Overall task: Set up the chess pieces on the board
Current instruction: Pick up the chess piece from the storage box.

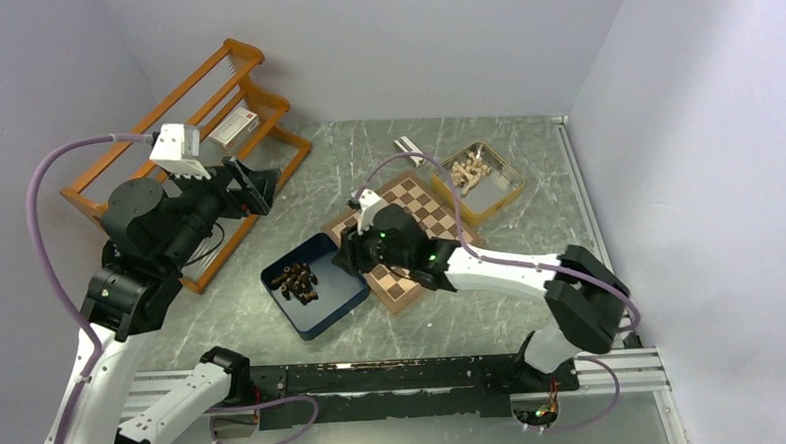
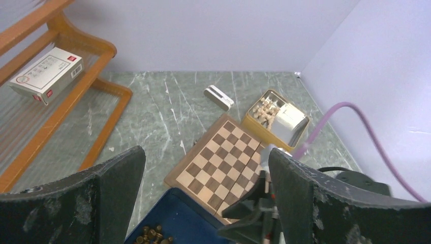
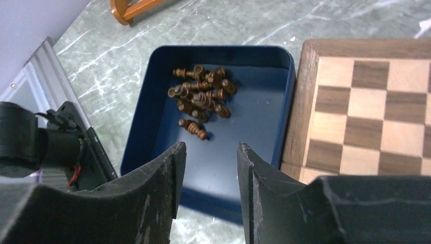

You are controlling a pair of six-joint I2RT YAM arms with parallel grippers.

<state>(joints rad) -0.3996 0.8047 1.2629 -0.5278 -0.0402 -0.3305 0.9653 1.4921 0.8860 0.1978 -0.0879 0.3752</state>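
Two arms: I have both in the top view, the left raised at the left of the frame and the right reaching from lower right to the centre.
Left gripper (image 1: 252,186): its fingers are spread wide with nothing between them; it sits high, in front of the orange rack (image 1: 214,100).
Right gripper (image 3: 210,147): I see its fingers standing close together with a narrow gap and nothing pinched. It hangs over the near part of the blue box (image 3: 152,101), at the bottom centre of its wrist view.
Chess pieces (image 3: 201,96): the dark brown ones lie tumbled in a heap inside the blue box, upper middle of the right wrist view, apart from the fingers.
Board (image 3: 376,112): it lies flat just beside the box, on the right of that view. Every square I can see is bare, though the arm hides part of it from above.
Pale pieces (image 1: 467,169): these are piled in the yellow tin (image 1: 498,202), upper right of the board in the top view.
Small white carton (image 2: 45,73): it is lying on the rack shelf, upper left of the left wrist view.
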